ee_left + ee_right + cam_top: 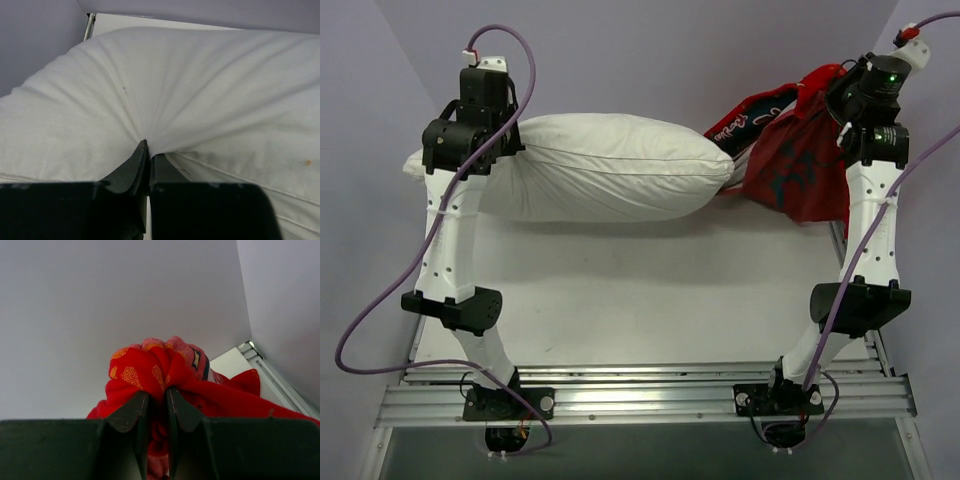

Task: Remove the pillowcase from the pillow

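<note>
Top external view: a white table point(620, 300) fills the floor of a booth with plain pale lilac-grey walls point(650, 50). A ribbed aluminium rail point(640, 395) runs along the table's near edge, and both arm bases are bolted to it.

The pillow point(610, 165) is held up lengthways above the far half of the table. It is white, puffy and bare of print, and its left end sits under the left wrist. At its right end the pillowcase point(795, 160) hangs bunched and lifted in the far right corner, bright red with dark blotches of print. The pillowcase's lower left edge touches the pillow's right tip, and I cannot tell if that tip is inside it. A strip of white lettering point(728, 126) near that edge is too small to read.

Purple cables point(380, 300) loop from both arms.

From the left wrist, the left gripper point(148, 150) has its jaws pressed almost together on a pinch of pillow cloth, with creases fanning out from the bite.

From the right wrist, the right gripper point(157, 395) is clamped on a wad of pillowcase that bulges above the jaws. Small gold motifs point(130, 375) show on the wad, and no characters can be made out there.
</note>
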`<state>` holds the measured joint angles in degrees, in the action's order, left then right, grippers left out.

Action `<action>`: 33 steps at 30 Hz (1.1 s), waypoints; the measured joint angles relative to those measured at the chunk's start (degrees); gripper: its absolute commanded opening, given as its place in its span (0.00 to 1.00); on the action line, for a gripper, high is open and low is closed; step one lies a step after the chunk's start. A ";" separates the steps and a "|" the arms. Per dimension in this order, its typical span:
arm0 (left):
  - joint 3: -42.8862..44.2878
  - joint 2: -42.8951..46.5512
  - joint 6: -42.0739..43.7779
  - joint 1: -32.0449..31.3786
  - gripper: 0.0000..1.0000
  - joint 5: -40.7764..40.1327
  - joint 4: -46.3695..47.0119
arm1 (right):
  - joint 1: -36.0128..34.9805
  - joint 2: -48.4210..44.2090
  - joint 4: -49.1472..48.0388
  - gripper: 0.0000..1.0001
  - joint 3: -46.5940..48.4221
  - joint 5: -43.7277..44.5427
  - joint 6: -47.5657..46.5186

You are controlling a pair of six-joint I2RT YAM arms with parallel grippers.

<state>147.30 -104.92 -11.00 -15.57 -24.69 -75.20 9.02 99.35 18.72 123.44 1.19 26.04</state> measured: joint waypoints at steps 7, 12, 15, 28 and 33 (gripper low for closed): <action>-15.34 8.72 -1.38 1.42 0.02 -1.99 12.31 | 0.00 -1.05 -9.40 0.00 -8.13 0.59 -0.02; -32.15 19.08 -2.01 1.49 0.02 -2.97 19.71 | -0.20 -5.44 -13.94 0.00 -22.60 -2.89 0.48; -45.00 26.53 -3.78 1.86 0.02 -2.82 21.77 | -1.55 -11.82 -16.65 0.00 -36.94 -4.74 1.66; -73.50 55.04 -14.58 2.01 0.02 4.44 20.11 | -23.93 -51.06 -4.33 0.19 -75.03 -8.87 10.75; -82.40 58.31 -19.45 2.01 0.02 8.61 22.32 | -27.91 -60.81 6.10 0.58 -79.65 -12.15 12.79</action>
<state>64.90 -46.61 -30.46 -13.56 -16.08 -52.88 -18.90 38.54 24.82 43.79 -10.96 38.83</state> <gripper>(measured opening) 0.055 0.459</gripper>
